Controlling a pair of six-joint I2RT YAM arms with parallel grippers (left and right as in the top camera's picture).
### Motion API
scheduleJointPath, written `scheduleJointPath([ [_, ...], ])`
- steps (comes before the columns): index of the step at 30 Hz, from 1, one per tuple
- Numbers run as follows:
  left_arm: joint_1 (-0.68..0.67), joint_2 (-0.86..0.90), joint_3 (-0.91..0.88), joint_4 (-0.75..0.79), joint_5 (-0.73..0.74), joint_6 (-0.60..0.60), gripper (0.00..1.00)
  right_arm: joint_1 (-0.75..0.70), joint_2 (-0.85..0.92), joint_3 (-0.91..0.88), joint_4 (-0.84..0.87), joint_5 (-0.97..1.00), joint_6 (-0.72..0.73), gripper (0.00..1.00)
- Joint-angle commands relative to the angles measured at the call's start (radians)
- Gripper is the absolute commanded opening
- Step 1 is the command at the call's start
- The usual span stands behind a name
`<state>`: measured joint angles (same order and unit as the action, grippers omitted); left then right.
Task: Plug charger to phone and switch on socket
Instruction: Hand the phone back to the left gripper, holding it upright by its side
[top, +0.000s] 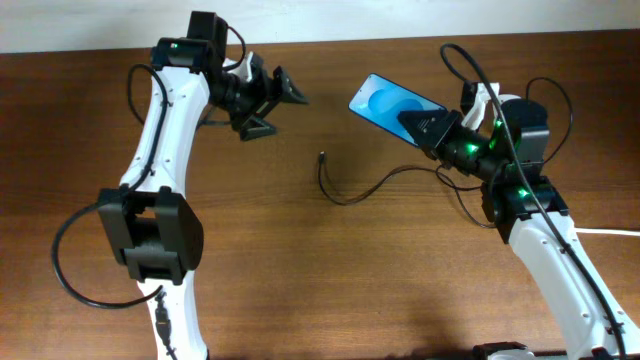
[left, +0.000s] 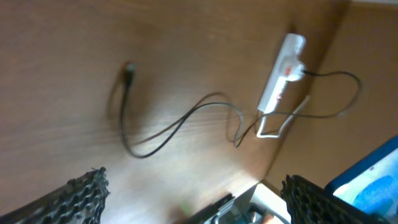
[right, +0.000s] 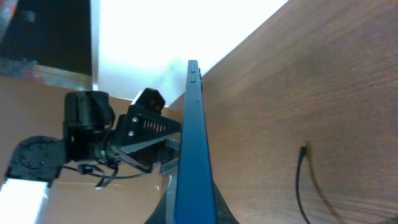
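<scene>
One phone (top: 390, 103), one charger (top: 345, 200), one socket (left: 280, 78), two claws. Right claw (top: 416, 122) pinches the phone above the table (top: 300, 280), its long axis diagonal and free end pointing at the left claw (top: 272, 110), which is spread and empty. Charger lies loose on the table between the arms.

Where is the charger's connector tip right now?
Overhead, the charger's connector tip lies loose on the table near its centre, between the two arms, below-left in the picture of the phone, which the right gripper holds.
</scene>
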<state>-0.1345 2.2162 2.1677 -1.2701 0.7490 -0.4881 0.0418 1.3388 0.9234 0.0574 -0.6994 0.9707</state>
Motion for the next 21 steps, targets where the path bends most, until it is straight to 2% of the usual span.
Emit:
scheduleJointPath([
  [1, -0.007, -0.008, 0.018, 0.072, 0.206, 0.071, 0.95, -0.002, -0.018, 0.002, 0.052, -0.003, 0.064, 0.04],
  [4, -0.007, -0.008, 0.018, 0.139, 0.397, 0.071, 0.95, -0.002, -0.018, 0.002, 0.056, 0.061, 0.144, 0.04],
  [6, -0.014, -0.008, 0.018, 0.233, 0.557, 0.070, 0.95, 0.000, -0.018, 0.002, 0.118, 0.142, 0.250, 0.04],
  [8, -0.023, -0.008, 0.018, 0.337, 0.627, -0.021, 0.96, 0.050, -0.015, 0.002, 0.213, 0.290, 0.365, 0.04],
  [11, -0.023, -0.008, 0.018, 0.470, 0.627, -0.189, 0.95, 0.164, 0.004, 0.002, 0.239, 0.529, 0.497, 0.04],
  [13, -0.023, -0.008, 0.018, 0.535, 0.620, -0.292, 0.76, 0.242, 0.044, 0.002, 0.285, 0.629, 0.532, 0.04],
  [17, -0.023, -0.008, 0.018, 0.560, 0.616, -0.309, 0.75, 0.290, 0.129, 0.002, 0.410, 0.621, 0.652, 0.04],
  [18, -0.024, -0.008, 0.018, 0.560, 0.609, -0.308, 0.68, 0.296, 0.139, 0.002, 0.434, 0.621, 0.666, 0.04],
  [21, -0.045, -0.008, 0.018, 0.560, 0.568, -0.308, 0.68, 0.317, 0.143, 0.003, 0.493, 0.626, 0.666, 0.04],
])
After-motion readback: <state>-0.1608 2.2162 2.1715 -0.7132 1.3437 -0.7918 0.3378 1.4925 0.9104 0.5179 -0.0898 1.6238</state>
